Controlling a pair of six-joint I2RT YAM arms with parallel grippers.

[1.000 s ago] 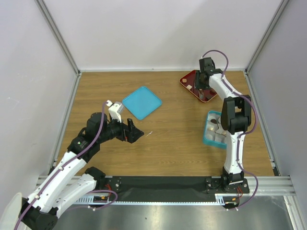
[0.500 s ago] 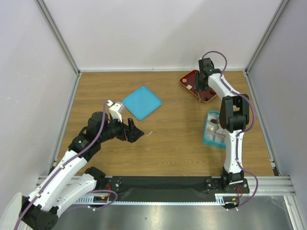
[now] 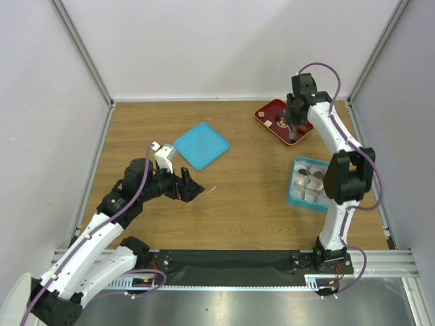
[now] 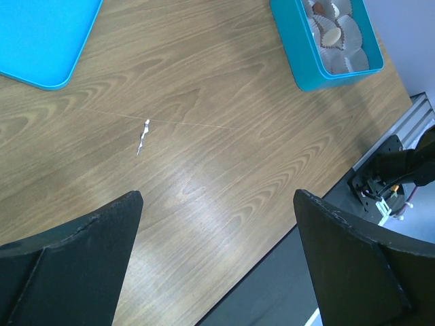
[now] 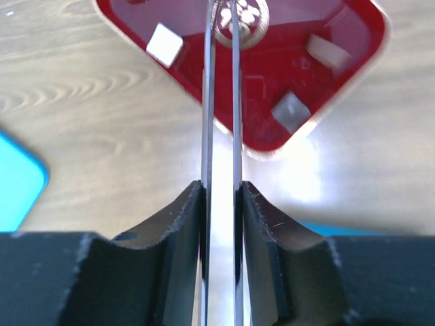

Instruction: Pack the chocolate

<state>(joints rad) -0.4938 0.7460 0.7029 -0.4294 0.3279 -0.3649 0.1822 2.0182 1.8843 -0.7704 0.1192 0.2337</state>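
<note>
The dark red tray (image 3: 277, 112) lies at the back right with a few small chocolate pieces on it: a white one (image 5: 165, 45), a cream one (image 5: 325, 51) and a pale one (image 5: 291, 112). My right gripper (image 3: 293, 123) hangs over the tray, shut on thin metal tweezers (image 5: 221, 102) whose blades reach to the gold emblem (image 5: 239, 17). I see no piece between the blades. The teal box (image 3: 295, 190) holds paper cups, some with chocolate. My left gripper (image 3: 190, 187) is open and empty above the bare wood.
A teal lid (image 3: 200, 145) lies flat at the back left of centre and also shows in the left wrist view (image 4: 41, 34). A small white scrap (image 4: 143, 136) lies on the wood. White walls and metal posts bound the table.
My right arm has swung its elbow out to the right, and its gripper has shifted slightly right over the red tray. The left arm has not moved.
</note>
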